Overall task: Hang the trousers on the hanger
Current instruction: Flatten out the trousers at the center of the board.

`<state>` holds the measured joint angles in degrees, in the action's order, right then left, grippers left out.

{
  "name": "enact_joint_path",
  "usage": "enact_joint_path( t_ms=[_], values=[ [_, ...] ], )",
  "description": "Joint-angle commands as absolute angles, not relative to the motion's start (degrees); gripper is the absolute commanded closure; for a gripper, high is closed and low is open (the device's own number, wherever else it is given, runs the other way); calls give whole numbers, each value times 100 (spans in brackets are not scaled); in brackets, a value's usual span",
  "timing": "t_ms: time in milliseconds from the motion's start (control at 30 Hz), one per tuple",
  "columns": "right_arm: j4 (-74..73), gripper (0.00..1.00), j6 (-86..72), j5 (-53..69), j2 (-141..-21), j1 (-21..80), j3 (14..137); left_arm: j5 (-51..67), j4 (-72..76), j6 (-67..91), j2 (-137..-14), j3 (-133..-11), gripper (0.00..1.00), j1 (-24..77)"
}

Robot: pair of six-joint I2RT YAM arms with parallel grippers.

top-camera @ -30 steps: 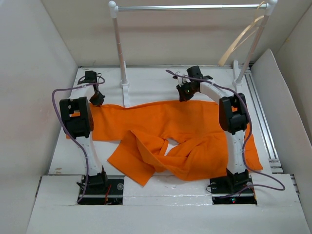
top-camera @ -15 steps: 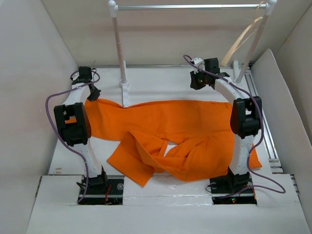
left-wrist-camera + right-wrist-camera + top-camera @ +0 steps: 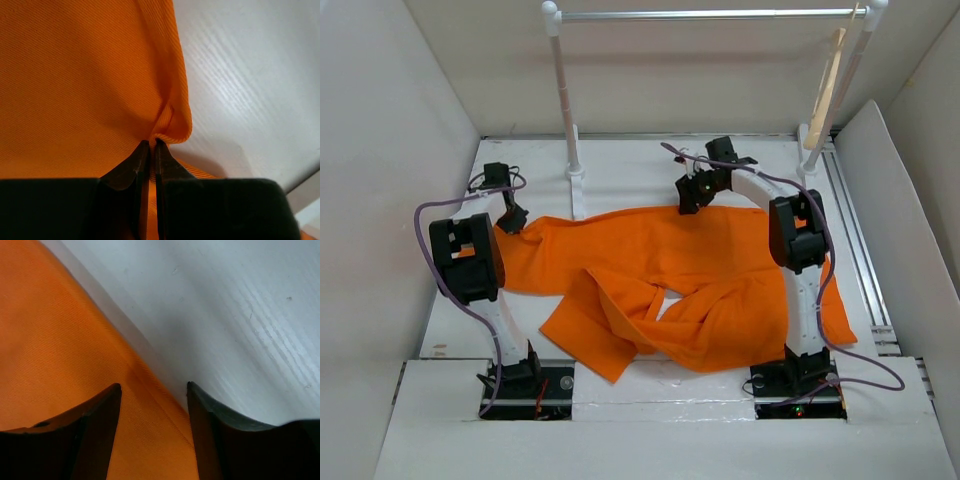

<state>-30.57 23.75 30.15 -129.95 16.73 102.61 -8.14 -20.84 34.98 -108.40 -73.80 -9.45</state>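
The orange trousers [image 3: 670,270] lie spread and partly crumpled across the white table. My left gripper [image 3: 512,218] is at their left end. In the left wrist view it [image 3: 151,143] is shut on a pinched fold of the trousers [image 3: 75,75]. My right gripper [image 3: 692,195] hovers at the trousers' far edge. In the right wrist view it [image 3: 154,386] is open, with the edge of the trousers [image 3: 60,365] running between its jaws. The pale hanger [image 3: 830,85] hangs from the right end of the rack's bar, apart from both grippers.
The rack's white posts [image 3: 562,100] and silver bar [image 3: 710,15] stand at the back of the table. Beige walls close in the left, back and right. A metal rail [image 3: 850,230] runs along the right side.
My right gripper opened, swinging toward the back right and returning over the trousers' far edge. The left gripper shifted slightly nearer with the cloth. The hanger has turned on the bar.
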Motion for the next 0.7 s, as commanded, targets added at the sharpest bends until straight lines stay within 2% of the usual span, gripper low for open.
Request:
enact_joint_path(
  t_ms=[0,100,133,467,567,667],
  values=[
    [-3340,40,2497,3270,-13166,1652,10521,-800,-2136,3463,-10284,-7155,100,-958],
    [-2937,74,2287,3322,-12894,1600,10004,-808,-2127,3437,-10012,-7032,100,-958],
    [-2770,100,2224,3314,-12815,1600,9793,-817,-2144,3445,-9959,-7014,100,-958],
    [-1477,100,1363,3024,-11216,1301,8684,-1151,-2136,3629,-9000,-7066,100,-958],
    [-1389,100,1231,2892,-11205,1301,8858,-1161,-1899,3639,-9087,-7267,100,-958],
    [-1827,100,1213,2507,-11758,1239,9666,-1090,-2082,3674,-9912,-8099,100,-958]
  ],
)
